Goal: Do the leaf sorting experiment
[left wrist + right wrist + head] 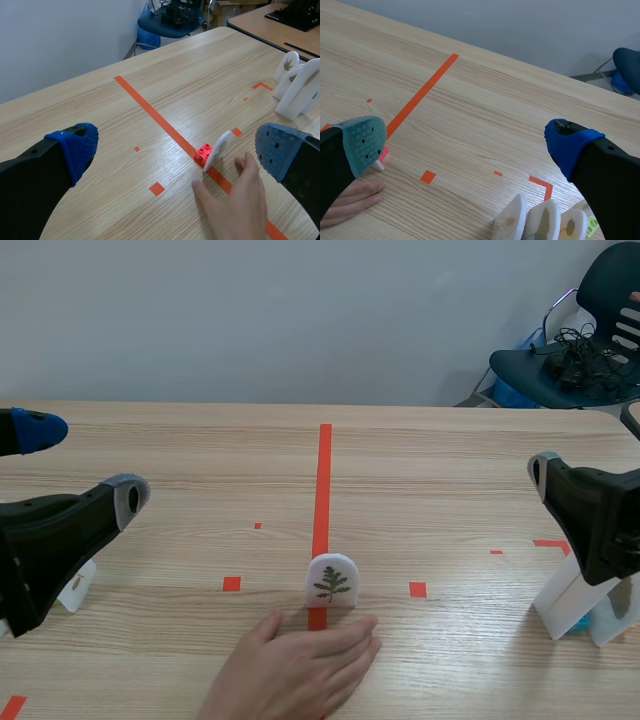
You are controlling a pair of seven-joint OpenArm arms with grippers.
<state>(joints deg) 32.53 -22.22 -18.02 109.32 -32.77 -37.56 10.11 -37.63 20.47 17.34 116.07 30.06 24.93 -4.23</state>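
Only wrist views, brick [203, 152] behind card [220, 146]

Far ahead of the right claw [467, 145], past the bench [485, 100] edge, sits a dark blue chair [627, 67]. Well beyond the left claw [177, 147], black cables [177, 9] lie tangled on that chair, and a second bench [265, 27] stands just beside it.

Matt wood-grain table [450, 470], smooth
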